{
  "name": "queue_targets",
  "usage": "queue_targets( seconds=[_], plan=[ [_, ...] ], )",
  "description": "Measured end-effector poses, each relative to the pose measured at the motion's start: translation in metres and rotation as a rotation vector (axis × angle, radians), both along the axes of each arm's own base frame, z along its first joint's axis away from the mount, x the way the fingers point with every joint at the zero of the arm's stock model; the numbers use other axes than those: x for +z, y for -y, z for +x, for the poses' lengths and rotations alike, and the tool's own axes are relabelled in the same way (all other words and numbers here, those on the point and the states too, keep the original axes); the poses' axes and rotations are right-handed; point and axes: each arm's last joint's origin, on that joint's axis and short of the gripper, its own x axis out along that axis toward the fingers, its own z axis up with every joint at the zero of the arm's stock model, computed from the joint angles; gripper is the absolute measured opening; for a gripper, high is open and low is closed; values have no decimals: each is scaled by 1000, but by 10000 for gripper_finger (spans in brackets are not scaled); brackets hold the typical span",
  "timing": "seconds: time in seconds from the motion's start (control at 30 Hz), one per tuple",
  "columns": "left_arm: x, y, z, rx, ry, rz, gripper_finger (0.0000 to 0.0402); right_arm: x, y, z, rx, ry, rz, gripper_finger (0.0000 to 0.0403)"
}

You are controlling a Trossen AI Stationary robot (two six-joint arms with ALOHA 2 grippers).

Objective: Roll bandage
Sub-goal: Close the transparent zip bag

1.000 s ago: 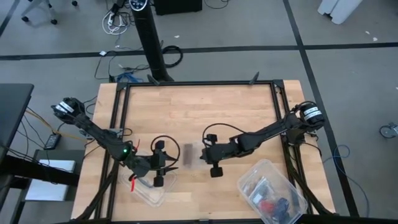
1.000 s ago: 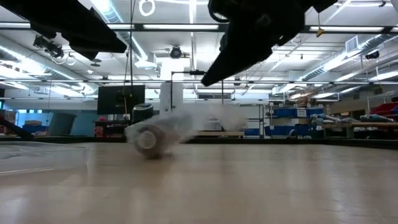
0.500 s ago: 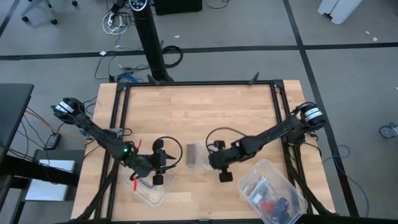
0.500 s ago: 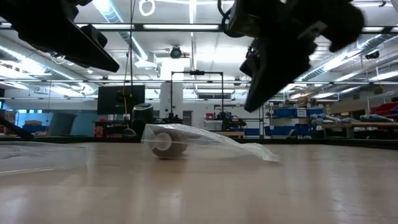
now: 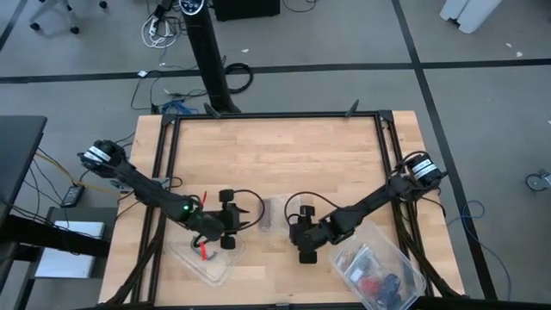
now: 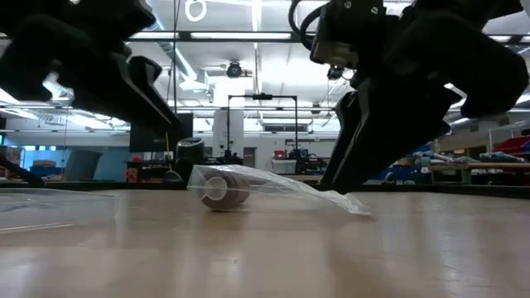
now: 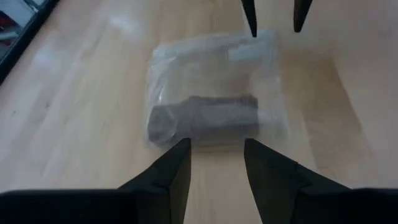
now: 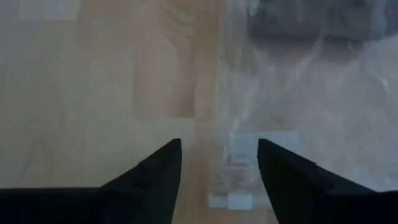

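Observation:
The bandage [image 7: 205, 118] is a dark brown roll lying on its side inside a clear plastic bag [image 5: 269, 215] at the table's near middle. The bag rests flat on the wood, and its thin tail [image 6: 348, 203] trails toward my right arm. My left gripper [image 7: 216, 148] stands open just short of the roll, pointing at it from the table's left. My right gripper [image 8: 217, 146] is open and slants down at the bag's other end. The bag's sealed strip [image 8: 239, 186] shows between its fingers; whether they touch it, I cannot tell.
A clear plastic tub [image 5: 374, 267] with several small items stands at the near right, close by the near side of my right arm. A clear tray [image 5: 211, 263] with a curved greyish piece lies under my left arm. Black rails [image 5: 275, 116] frame the table, and the far half is bare wood.
The bag with the roll was blurred in motion a second ago and has come to rest on the table. My right gripper has sunk toward the table's near edge, down to the bag's tail, and its fingers have opened. My left gripper has edged down toward the bag.

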Motion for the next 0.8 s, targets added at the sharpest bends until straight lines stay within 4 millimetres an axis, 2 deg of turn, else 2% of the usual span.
queue_targets(
  seconds=[0.17, 0.27, 0.37, 0.5, 0.63, 0.8],
  plan=[
    [-2, 7, 14, -86, 77, 43, 153, -5, -6, -11, -57, -56, -25, 189],
    [9, 14, 26, -202, 85, 87, 153, -3, -5, -21, -99, -116, -77, 184],
    [21, 21, 43, -263, 57, 158, 152, 4, -2, -28, -143, -135, -109, 186],
    [23, 19, 74, -306, -72, 193, 152, 19, 8, -36, -183, -148, -159, 191],
    [18, 16, 102, -313, -181, 164, 152, 37, 19, -42, -212, -138, -179, 192],
    [3, 21, 123, -373, -280, 105, 152, 61, 26, -54, -234, -93, -196, 192]
  ],
)
